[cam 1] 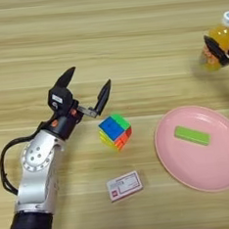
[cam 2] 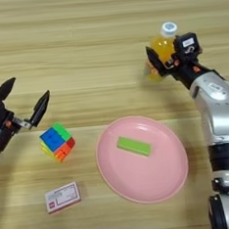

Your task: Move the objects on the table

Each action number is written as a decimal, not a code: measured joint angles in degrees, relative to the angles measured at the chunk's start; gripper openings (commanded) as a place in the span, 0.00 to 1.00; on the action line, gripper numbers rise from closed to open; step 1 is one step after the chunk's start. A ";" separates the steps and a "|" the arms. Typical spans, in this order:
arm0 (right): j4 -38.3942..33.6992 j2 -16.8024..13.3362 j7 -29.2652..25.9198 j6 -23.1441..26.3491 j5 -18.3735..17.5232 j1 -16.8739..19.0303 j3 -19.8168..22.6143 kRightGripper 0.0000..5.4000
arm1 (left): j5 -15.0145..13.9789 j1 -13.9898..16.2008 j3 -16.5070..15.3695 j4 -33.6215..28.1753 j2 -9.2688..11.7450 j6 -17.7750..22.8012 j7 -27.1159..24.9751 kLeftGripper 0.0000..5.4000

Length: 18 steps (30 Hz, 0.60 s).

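Centrally, multicoloured puzzle cube (cam 1: 115, 131), corner-tilted

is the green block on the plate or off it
On it: the green block lies flat inside the pink plate, clear of its rim.

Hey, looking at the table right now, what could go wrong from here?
The right hand is closed around the orange-juice bottle near its upper part, so the bottle might tilt or slip when lifted. The left hand is open just beside the puzzle cube; a careless approach could push the cube toward the pink plate.
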<state>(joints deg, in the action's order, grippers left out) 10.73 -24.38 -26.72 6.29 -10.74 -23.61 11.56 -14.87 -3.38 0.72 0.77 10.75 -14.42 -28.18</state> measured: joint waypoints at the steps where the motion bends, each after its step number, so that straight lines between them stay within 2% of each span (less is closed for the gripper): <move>1: -0.44 -0.31 -0.07 0.62 -0.23 0.43 0.23 0.67 | 0.01 -0.01 0.00 0.01 0.00 0.00 -0.01 1.00; 8: -4.28 -1.90 -0.72 3.62 -1.56 4.66 1.46 0.67 | 0.30 -0.11 -0.49 0.08 0.09 -0.02 0.01 1.00; 18: -5.08 -2.59 -0.92 5.33 -1.42 9.12 1.83 0.67 | 0.80 -0.15 -0.69 0.05 0.09 -0.02 0.17 1.00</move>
<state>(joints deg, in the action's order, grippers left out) 5.65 -26.97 -27.65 11.62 -12.15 -14.49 13.39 -14.07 -3.53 0.03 0.83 10.85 -14.44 -28.01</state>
